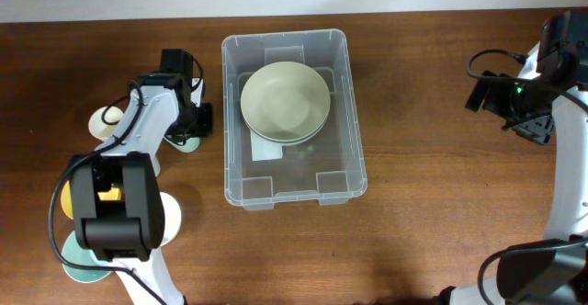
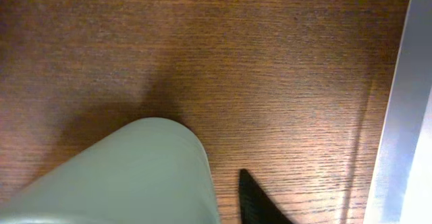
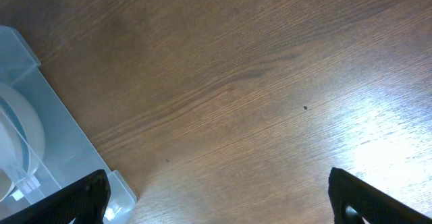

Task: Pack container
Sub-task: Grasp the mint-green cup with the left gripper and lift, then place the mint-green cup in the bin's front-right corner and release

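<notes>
The clear plastic container (image 1: 349,158) stands mid-table with a stack of pale green bowls (image 1: 285,98) inside, towards its far end. It also shows at the right edge of the left wrist view (image 2: 405,116) and at the left of the right wrist view (image 3: 47,143). My left gripper (image 1: 191,126) is just left of the container, closed on the wall of a pale green bowl (image 2: 128,177), which peeks out under it overhead (image 1: 186,144). Only one black fingertip shows. My right gripper (image 3: 216,197) is open and empty over bare table to the right of the container (image 1: 528,121).
More dishes lie at the left by the left arm's base: a cream bowl (image 1: 104,121), a yellow bowl (image 1: 66,204), a white bowl (image 1: 171,219) and a teal plate (image 1: 78,266). The near half of the container holds no dishes.
</notes>
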Tool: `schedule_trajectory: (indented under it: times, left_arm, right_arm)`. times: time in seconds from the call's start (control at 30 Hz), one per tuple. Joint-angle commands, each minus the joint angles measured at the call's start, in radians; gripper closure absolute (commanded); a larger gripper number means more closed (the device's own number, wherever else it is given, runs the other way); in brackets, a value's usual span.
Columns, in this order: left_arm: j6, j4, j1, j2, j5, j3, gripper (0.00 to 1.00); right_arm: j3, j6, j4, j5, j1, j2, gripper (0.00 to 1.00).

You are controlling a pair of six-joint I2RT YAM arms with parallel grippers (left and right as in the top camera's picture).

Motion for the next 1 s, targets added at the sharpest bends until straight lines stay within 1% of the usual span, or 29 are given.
schedule_trajectory:
  times: [0.0, 0.03, 0.1, 0.23, 0.37, 0.47, 0.6, 0.63, 0.67, 0.77, 0.8, 0.97]
  left_arm:
    - [-0.004, 0.0, -0.006, 0.001, -0.003, 0.015, 0.91]
    - [-0.004, -0.005, -0.009, -0.003, -0.003, 0.026, 0.96]
    - [-0.004, -0.018, -0.014, -0.016, -0.003, 0.047, 0.99]
    - [-0.004, -0.048, -0.022, -0.076, -0.003, 0.108, 0.99]
    - [-0.01, -0.128, -0.039, -0.213, -0.003, 0.205, 0.99]
    - [-0.012, -0.156, -0.074, -0.299, 0.0, 0.248, 1.0]
    - [-0.012, -0.156, -0.174, -0.415, 0.001, 0.26, 1.0]
    - [-0.012, -0.159, -0.212, -0.435, 0.001, 0.26, 0.99]
    - [-0.012, -0.168, -0.279, -0.447, 0.002, 0.26, 0.99]
    - [-0.012, -0.179, -0.391, -0.43, 0.002, 0.256, 1.0]
    - [-0.012, -0.18, -0.468, -0.4, 0.007, 0.256, 0.99]
    - [-0.072, -0.18, -0.61, -0.294, 0.104, 0.256, 0.99]
  right_arm:
    - [-0.009, -0.01, 0.0, 0.005, 0.0, 0.005, 0.01]
    - [-0.009, -0.01, 0.0, 0.006, 0.001, 0.005, 0.01]
    - [-0.009, -0.01, 0.0, 0.006, 0.0, 0.005, 0.01]
    - [-0.009, -0.01, 0.0, 0.006, 0.0, 0.005, 0.01]
    - [-0.009, -0.01, 0.001, 0.006, 0.0, 0.005, 0.01]
    - [-0.009, -0.01, 0.001, 0.006, 0.0, 0.005, 0.01]
    - [-0.009, -0.01, 0.001, 0.007, 0.0, 0.005, 0.01]
    - [-0.009, -0.01, 0.001, 0.013, 0.0, 0.005, 0.01]
    - [-0.009, -0.01, 0.0, 0.019, 0.0, 0.005, 0.01]
    - [-0.009, -0.009, -0.001, 0.024, -0.006, 0.005, 0.01]
    - [-0.009, -0.006, -0.006, 0.024, -0.015, 0.005, 0.01]
    - [-0.009, -0.006, -0.019, 0.023, -0.039, 0.005, 0.01]
